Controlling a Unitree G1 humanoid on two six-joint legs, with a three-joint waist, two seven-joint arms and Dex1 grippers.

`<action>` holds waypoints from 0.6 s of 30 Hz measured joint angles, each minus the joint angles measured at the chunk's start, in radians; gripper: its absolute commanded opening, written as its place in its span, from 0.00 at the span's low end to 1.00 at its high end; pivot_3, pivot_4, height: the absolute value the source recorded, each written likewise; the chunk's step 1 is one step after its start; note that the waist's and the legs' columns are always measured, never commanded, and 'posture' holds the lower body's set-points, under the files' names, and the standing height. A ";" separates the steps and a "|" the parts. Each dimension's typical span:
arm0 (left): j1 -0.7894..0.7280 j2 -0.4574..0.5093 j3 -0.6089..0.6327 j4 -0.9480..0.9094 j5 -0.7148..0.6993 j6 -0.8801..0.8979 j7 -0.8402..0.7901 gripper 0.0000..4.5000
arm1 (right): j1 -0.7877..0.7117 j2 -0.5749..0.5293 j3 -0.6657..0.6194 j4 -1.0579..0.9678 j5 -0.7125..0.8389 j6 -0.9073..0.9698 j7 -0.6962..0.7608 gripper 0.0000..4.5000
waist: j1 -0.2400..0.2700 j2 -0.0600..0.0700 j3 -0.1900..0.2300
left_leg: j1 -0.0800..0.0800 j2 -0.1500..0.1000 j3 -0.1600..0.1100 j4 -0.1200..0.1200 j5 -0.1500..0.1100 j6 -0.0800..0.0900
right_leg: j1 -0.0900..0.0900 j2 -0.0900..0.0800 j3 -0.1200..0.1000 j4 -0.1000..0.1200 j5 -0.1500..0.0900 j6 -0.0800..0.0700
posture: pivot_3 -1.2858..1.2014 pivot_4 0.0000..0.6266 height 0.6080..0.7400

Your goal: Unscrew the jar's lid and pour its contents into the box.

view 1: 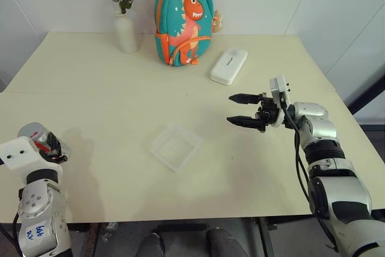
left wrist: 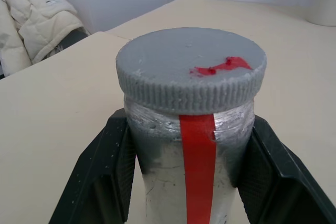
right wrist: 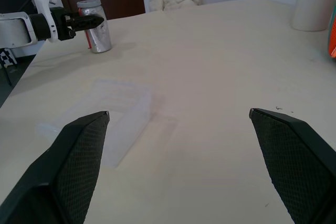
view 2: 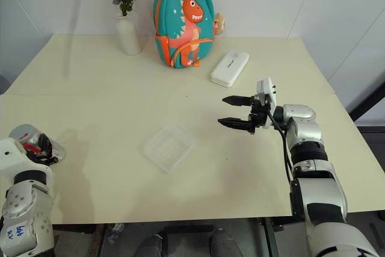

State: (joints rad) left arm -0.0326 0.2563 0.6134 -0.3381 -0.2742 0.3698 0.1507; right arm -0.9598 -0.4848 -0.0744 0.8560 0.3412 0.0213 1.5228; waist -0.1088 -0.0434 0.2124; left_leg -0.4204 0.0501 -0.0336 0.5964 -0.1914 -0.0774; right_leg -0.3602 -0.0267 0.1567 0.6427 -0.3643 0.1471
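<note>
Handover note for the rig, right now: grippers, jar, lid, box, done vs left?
Left gripper: shut on the jar, at the table's near left edge.
Right gripper: open, empty, above the table right of the box.
Lid: on the jar.
Box: mid-table, looks empty.
Done: jar gripped.
Left: unscrew lid, pour contents into box.

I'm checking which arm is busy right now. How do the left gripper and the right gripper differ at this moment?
The left gripper is shut on the jar, one black finger on each side below the lid; the right gripper is open and holds nothing.
The left gripper is at the table's near left edge; the right gripper hangs above the table, right of the box.
Both have two black fingers.
</note>
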 measured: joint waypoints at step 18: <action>-0.230 0.444 -0.162 0.023 -0.322 0.168 -0.655 0.49 | 0.133 0.107 -0.001 -0.586 0.105 0.328 -0.291 1.00 | -0.002 0.005 0.003 | -0.001 0.001 -0.003 -0.006 0.001 -0.003 | -0.003 0.000 -0.003 0.001 -0.002 -0.002 | 0.52 0.24 1.00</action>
State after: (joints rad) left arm -0.2623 0.7004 0.4514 -0.3149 -0.5959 0.5373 -0.5040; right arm -0.8266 -0.3779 -0.0758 0.2699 0.4464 0.3489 1.2316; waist -0.1108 -0.0385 0.2154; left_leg -0.4217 0.0506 -0.0369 0.5906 -0.1903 -0.0799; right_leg -0.3633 -0.0265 0.1535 0.6437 -0.3660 0.1450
